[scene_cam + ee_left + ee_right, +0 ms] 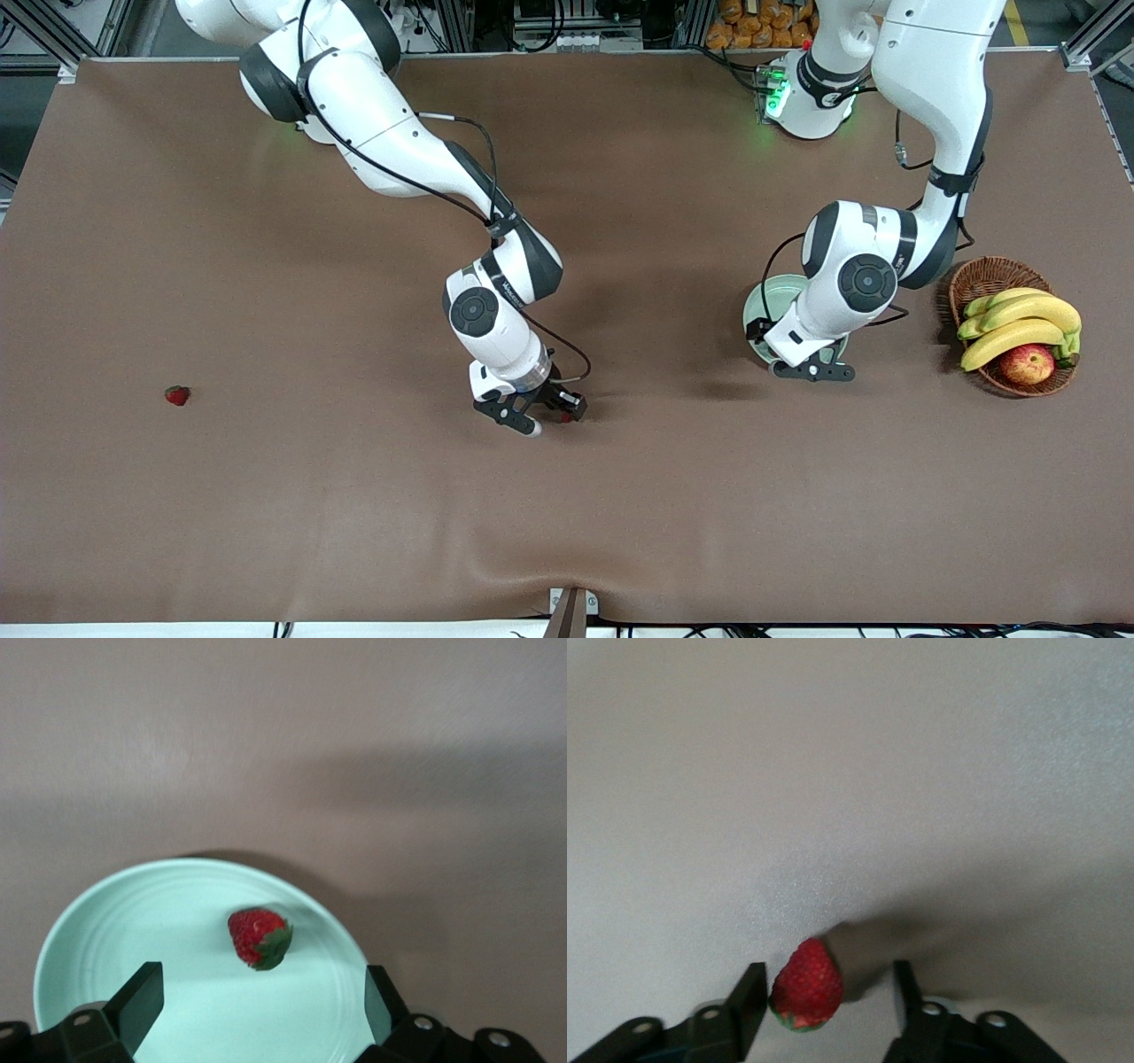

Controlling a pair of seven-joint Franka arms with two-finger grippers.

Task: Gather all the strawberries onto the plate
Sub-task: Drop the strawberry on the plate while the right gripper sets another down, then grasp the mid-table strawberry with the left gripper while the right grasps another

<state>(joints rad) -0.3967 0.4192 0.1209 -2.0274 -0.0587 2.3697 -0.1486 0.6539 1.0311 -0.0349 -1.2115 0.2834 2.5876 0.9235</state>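
Observation:
One strawberry [259, 937] lies in the pale green plate [133, 912], clear of both fingers. My left gripper [261, 985] hangs open just above it, over the plate [771, 297]. At the middle of the table my right gripper [554, 418] is down at the cloth. Its jaws stand apart around a second strawberry [806, 985], which sits close against one finger with a gap to the other; the right gripper [827, 983] is open. A third strawberry [177, 395] lies alone toward the right arm's end of the table.
A brown wicker basket [992, 275] with bananas [1019, 323] and an apple [1028, 363] stands beside the plate at the left arm's end. A brown cloth [354, 496] covers the table.

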